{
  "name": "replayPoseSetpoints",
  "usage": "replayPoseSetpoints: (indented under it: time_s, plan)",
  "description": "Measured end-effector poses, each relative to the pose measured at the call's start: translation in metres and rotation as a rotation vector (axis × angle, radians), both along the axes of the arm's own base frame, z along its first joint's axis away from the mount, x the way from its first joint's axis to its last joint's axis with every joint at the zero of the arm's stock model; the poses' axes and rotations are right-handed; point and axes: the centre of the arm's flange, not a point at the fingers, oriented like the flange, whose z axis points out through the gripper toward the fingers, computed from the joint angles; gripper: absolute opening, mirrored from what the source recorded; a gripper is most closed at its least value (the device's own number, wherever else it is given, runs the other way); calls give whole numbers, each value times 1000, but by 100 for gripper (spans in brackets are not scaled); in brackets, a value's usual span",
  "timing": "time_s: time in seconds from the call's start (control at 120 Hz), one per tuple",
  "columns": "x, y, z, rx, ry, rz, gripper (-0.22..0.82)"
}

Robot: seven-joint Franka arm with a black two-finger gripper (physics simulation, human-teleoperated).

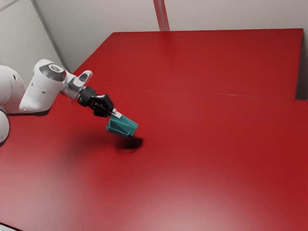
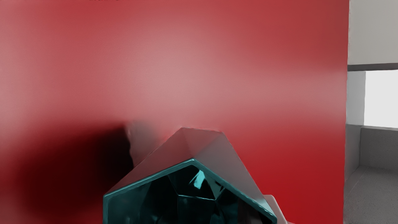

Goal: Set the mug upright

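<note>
No text, label, brand, number or sign can be read. On the white arm (image 1: 36,96), at about ten o'clock from the exterior view's middle, an oval mark (image 1: 56,68) is seen, too small to be made out. In the wrist view, small dark marks (image 2: 104,0) are cut off by the edge; whether lettering is formed cannot be told.

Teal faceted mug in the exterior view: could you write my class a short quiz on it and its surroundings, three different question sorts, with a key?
1. Fill in: in the exterior view, the teal faceted mug has its dark ____ on the glossy red table.

2. Choose: the black two-finger gripper is
a) empty
b) holding the mug
c) lying on the table

3. True or false: the mug stands upright.

Key: 1 shadow; 2 b; 3 false.
</note>
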Motion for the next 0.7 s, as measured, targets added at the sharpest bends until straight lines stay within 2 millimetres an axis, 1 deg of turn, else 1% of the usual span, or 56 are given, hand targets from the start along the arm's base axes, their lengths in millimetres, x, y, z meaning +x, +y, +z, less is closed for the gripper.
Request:
replayPoseSetpoints:
  time_s: [0.05, 0.125, 0.208, 0.275, 0.325, 0.4, 0.458, 0.517, 0.592, 0.7]
  plan:
    - [-3, -4, 18, 50, -15, -32, -17]
    - [-8, -4, 39, 145, -22, -76, -17]
    - [-12, -7, 50, 265, -16, -126, -18]
    - [-13, -16, 62, 375, -22, -173, -18]
    - [-13, -28, 71, 456, -33, -212, -18]
    - [-11, -44, 79, 556, -51, -252, -18]
    - [-10, -55, 80, 620, -57, -275, -18]
    - [-12, -62, 73, 664, -54, -282, -18]
    - [-13, -65, 64, 712, -53, -277, -18]
    - [-10, -69, 57, 765, -63, -264, -18]
